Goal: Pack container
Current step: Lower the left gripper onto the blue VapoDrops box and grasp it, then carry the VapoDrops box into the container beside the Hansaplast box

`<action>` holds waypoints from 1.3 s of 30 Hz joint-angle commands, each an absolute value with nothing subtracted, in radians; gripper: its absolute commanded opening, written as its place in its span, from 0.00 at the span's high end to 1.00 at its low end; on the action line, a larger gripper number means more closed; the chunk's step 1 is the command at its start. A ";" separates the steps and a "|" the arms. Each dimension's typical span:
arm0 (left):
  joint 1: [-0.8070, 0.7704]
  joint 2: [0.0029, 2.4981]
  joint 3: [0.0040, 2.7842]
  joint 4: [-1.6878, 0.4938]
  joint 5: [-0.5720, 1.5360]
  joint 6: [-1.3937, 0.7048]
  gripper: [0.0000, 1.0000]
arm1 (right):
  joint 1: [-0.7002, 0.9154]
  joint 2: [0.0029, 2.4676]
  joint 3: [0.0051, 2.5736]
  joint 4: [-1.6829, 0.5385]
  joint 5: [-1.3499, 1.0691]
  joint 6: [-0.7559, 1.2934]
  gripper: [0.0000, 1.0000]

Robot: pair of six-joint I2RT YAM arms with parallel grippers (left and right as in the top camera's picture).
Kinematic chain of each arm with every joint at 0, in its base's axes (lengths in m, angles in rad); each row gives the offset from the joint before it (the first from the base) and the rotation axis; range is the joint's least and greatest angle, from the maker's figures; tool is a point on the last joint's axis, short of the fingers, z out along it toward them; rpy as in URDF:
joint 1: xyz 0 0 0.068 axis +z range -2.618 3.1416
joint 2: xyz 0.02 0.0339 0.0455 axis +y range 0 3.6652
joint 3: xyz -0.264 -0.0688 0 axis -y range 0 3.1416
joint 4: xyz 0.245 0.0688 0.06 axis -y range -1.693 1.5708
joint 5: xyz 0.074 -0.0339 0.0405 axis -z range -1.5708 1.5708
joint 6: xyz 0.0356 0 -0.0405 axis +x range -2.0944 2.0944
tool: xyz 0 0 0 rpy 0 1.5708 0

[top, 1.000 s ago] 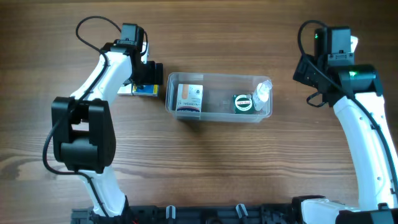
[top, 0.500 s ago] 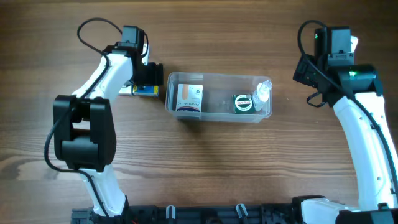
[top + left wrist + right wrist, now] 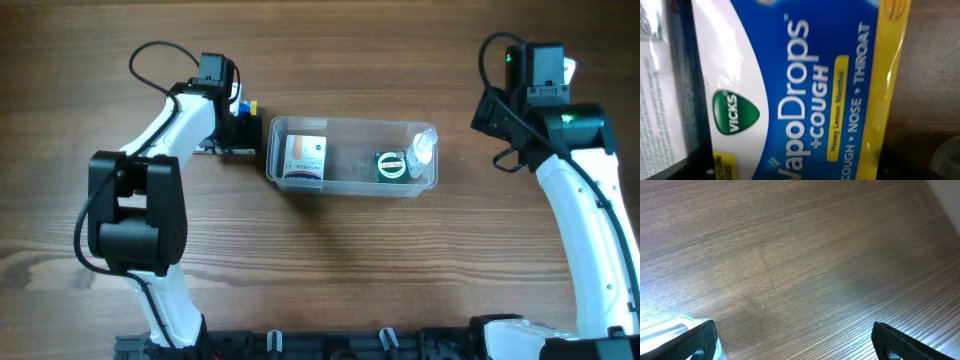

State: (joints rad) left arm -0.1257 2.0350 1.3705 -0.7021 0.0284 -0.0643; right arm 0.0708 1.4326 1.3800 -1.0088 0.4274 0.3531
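Observation:
The container (image 3: 350,124) is a clear rectangular tub at the table's middle. It holds a white, orange and blue box (image 3: 304,158) at its left end, a green round tin (image 3: 389,165) and a small clear bottle (image 3: 421,150) at its right end. My left gripper (image 3: 243,128) is just left of the tub, shut on a blue and yellow Vicks VapoDrops bag (image 3: 800,90), whose edge shows beside the wrist in the overhead view (image 3: 248,105). My right gripper (image 3: 795,340) is open and empty over bare wood, right of the tub.
The table (image 3: 330,270) is brown wood. A bit of clear plastic (image 3: 665,327) shows at the lower left of the right wrist view. The right arm (image 3: 585,210) stands along the right side.
My left gripper has lifted the bag off the table; the bag now stands on edge in the jaws. The right arm has not moved.

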 commanded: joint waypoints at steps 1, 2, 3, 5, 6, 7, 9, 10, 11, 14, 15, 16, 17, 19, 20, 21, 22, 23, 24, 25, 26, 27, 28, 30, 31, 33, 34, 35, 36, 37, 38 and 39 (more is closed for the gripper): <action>-0.121 2.050 1.356 -0.691 0.044 -0.056 0.08 | 0.068 1.437 1.394 -1.006 0.447 0.343 0.00; -0.121 2.050 1.356 -0.687 0.044 -0.056 0.09 | 0.068 1.437 1.394 -1.006 0.447 0.342 0.00; -0.121 2.050 1.356 -0.686 0.044 -0.056 0.09 | 0.068 1.437 1.394 -1.006 0.447 0.342 0.00; -0.121 2.050 1.356 -0.686 0.044 -0.056 0.12 | 0.068 1.437 1.394 -1.006 0.447 0.342 0.00; -0.121 2.050 1.356 -0.686 0.044 -0.056 0.13 | 0.068 1.437 1.394 -1.006 0.447 0.342 0.00; -0.121 2.050 1.356 -0.686 0.044 -0.056 0.16 | 0.068 1.437 1.394 -1.006 0.447 0.343 0.00; -0.121 2.050 1.356 -0.686 0.044 -0.056 0.21 | 0.068 1.437 1.394 -1.006 0.447 0.343 0.00; -0.121 2.050 1.356 -0.686 0.044 -0.056 0.21 | 0.068 1.437 1.394 -1.006 0.447 0.343 0.00; -0.121 2.050 1.356 -0.686 0.044 -0.056 0.21 | 0.068 1.437 1.394 -1.006 0.447 0.343 0.00; -0.121 2.050 1.356 -0.685 0.044 -0.056 0.22 | 0.068 1.437 1.394 -1.006 0.447 0.342 0.00; -0.121 2.049 1.356 -0.683 0.044 -0.056 0.22 | 0.068 1.437 1.394 -1.006 0.447 0.343 0.00; -0.121 2.048 1.362 -0.686 0.044 -0.056 0.22 | 0.068 1.437 1.394 -1.006 0.447 0.343 0.00; -0.121 2.047 1.369 -0.693 0.044 -0.056 0.22 | 0.068 1.437 1.394 -1.006 0.447 0.343 0.00; -0.121 2.041 1.390 -0.712 0.044 -0.056 0.25 | 0.068 1.437 1.394 -1.006 0.447 0.342 0.00; -0.121 2.037 1.402 -0.722 0.044 -0.056 0.27 | 0.068 1.437 1.394 -1.006 0.447 0.342 0.00; -0.121 2.027 1.416 -0.731 0.044 -0.058 0.27 | 0.068 1.437 1.394 -1.006 0.447 0.343 0.00; -0.121 2.016 1.428 -0.738 0.044 -0.060 0.27 | 0.068 1.437 1.394 -1.006 0.447 0.342 0.00; -0.121 2.001 1.439 -0.746 0.044 -0.060 0.27 | 0.068 1.437 1.394 -1.006 0.447 0.342 0.00; -0.121 1.990 1.449 -0.755 0.044 -0.060 0.27 | 0.068 1.437 1.394 -1.006 0.447 0.342 0.00; -0.121 1.977 1.459 -0.766 0.044 -0.061 0.27 | 0.068 1.437 1.394 -1.006 0.447 0.342 0.00; -0.121 1.964 1.472 -0.781 0.044 -0.068 0.26 | 0.068 1.437 1.394 -1.006 0.447 0.343 0.00; -0.121 1.947 1.483 -0.798 0.044 -0.080 0.25 | 0.068 1.437 1.394 -1.006 0.447 0.342 0.00; -0.121 1.920 1.491 -0.817 0.045 -0.094 0.24 | 0.068 1.437 1.394 -1.006 0.447 0.342 0.00; -0.122 1.886 1.493 -0.833 0.045 -0.115 0.23 | 0.068 1.437 1.394 -1.006 0.447 0.342 0.00; -0.122 1.858 1.493 -0.844 0.050 -0.125 0.23 | 0.068 1.437 1.394 -1.006 0.447 0.343 0.00; -0.123 1.817 1.493 -0.863 0.057 -0.175 0.23 | 0.068 1.437 1.394 -1.006 0.447 0.343 0.00; -0.123 1.798 1.493 -0.869 0.065 -0.194 0.23 | 0.068 1.437 1.394 -1.006 0.447 0.342 0.00; -0.123 1.772 1.493 -0.874 0.092 -0.196 0.23 | 0.068 1.437 1.394 -1.006 0.447 0.342 0.00; -0.122 1.752 1.493 -0.876 0.122 -0.196 0.24 | 0.068 1.437 1.394 -1.006 0.447 0.343 0.00; -0.123 1.727 1.493 -0.876 0.157 -0.198 0.25 | 0.068 1.437 1.394 -1.006 0.447 0.342 0.00; -0.123 1.705 1.493 -0.876 0.183 -0.218 0.26 | 0.068 1.437 1.394 -1.006 0.447 0.342 0.00; -0.127 1.674 1.493 -0.877 0.202 -0.255 0.27 | 0.068 1.437 1.394 -1.006 0.447 0.342 0.00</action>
